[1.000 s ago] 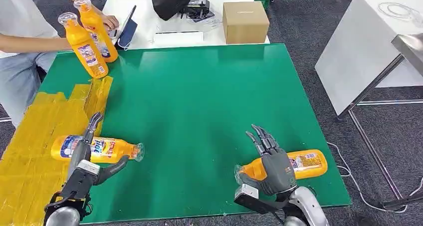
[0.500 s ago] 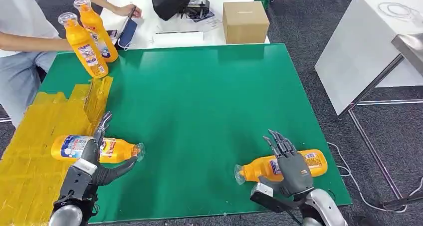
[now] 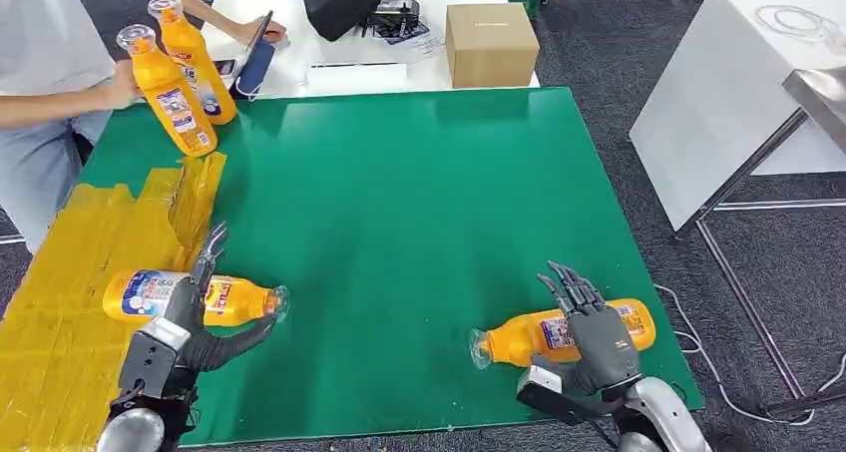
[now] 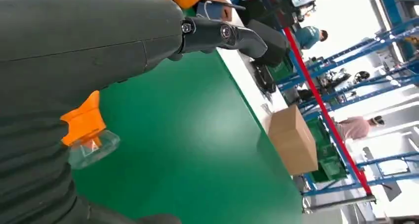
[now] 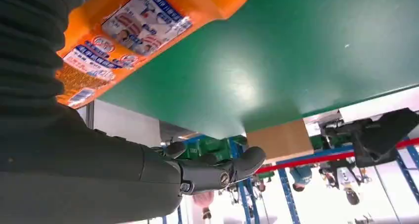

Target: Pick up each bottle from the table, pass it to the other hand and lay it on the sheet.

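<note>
Fingers (image 3: 571, 284) of right hand (image 3: 595, 337) spread, straight over lying bottle (image 3: 565, 332), no grip evident | left hand (image 3: 185, 317) fingers apart, beside second bottle (image 3: 190, 298) resting partly on yellow sheet (image 3: 80, 272) | advice: curl right fingers round the body mid-label before lifting; keep it level for the pass.

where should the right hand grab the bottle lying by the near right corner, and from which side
Grip the labelled mid-body of the bottle, coming down from above. It lies flat on the green table, cap pointing left; the body is widest there, and the right hand is already over it.
</note>
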You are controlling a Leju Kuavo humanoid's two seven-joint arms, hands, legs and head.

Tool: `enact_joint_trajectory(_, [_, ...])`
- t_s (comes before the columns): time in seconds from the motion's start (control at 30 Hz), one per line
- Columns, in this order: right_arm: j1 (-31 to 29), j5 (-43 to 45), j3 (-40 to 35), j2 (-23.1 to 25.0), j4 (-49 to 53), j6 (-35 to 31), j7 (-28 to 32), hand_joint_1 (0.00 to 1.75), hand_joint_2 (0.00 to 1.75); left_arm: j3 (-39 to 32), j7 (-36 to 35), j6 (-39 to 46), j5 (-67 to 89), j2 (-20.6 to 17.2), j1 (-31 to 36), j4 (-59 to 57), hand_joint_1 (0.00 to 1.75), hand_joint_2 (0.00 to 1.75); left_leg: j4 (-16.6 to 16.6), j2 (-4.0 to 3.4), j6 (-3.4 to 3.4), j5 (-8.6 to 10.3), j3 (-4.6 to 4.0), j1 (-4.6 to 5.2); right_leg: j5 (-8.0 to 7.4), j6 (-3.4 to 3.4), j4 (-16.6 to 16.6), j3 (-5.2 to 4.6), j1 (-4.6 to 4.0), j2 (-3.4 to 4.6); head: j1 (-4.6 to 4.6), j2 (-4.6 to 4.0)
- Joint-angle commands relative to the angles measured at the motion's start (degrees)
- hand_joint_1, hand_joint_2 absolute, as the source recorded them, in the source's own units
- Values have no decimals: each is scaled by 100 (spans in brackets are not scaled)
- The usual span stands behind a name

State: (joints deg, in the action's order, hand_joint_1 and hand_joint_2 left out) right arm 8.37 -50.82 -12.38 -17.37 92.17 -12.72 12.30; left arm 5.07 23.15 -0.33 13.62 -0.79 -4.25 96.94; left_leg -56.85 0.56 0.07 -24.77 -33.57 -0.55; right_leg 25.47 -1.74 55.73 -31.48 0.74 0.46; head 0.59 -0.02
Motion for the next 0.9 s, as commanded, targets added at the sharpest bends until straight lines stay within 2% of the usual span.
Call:
enact_joint_trajectory(0.03, [112,288,510,-169,-382,325,278,0,175,269,-18,-19,-37,-22,253,-307,0,175,6,18,3,-6,26,-3,10,6,-13,38,-5,-27,0,0])
enact_joint_trajectory(0.17, [197,168,585,-397,-484,507,177,0,175,354,-26,-40,-10,-50,260,-283,0,175,6,12,3,-12,39,-4,14,8,-16,50,-7,-24,2,0])
enact_joint_trajectory(0.3, [213,90,614,-545,-526,605,115,0,175,385,-29,-47,-7,-66,263,-252,0,175,4,11,3,-3,14,0,6,3,-8,20,-1,-17,2,0])
enact_joint_trajectory(0.4, [213,90,614,-545,-526,605,115,0,175,385,-29,-47,-7,-66,263,-252,0,175,5,4,2,-5,20,-1,5,4,-10,24,-3,-12,0,0])
enact_joint_trajectory(0.53, [126,-346,540,-511,-638,531,-222,0,175,378,-83,-89,-24,-67,235,-243,0,175,6,3,2,-8,29,-3,7,7,-13,34,-6,-12,2,0])
enact_joint_trajectory(0.57, [99,-400,508,-489,-692,513,-255,0,175,373,-92,-94,-24,-56,222,-236,0,175,5,1,1,0,8,0,1,3,-7,9,-2,-6,0,0])
enact_joint_trajectory(0.9, [-11,-946,364,-505,-910,408,-657,0,175,373,-188,-155,-1,-14,195,-276,0,175,8,-6,3,-7,26,-2,3,6,-13,30,-5,-2,2,0])
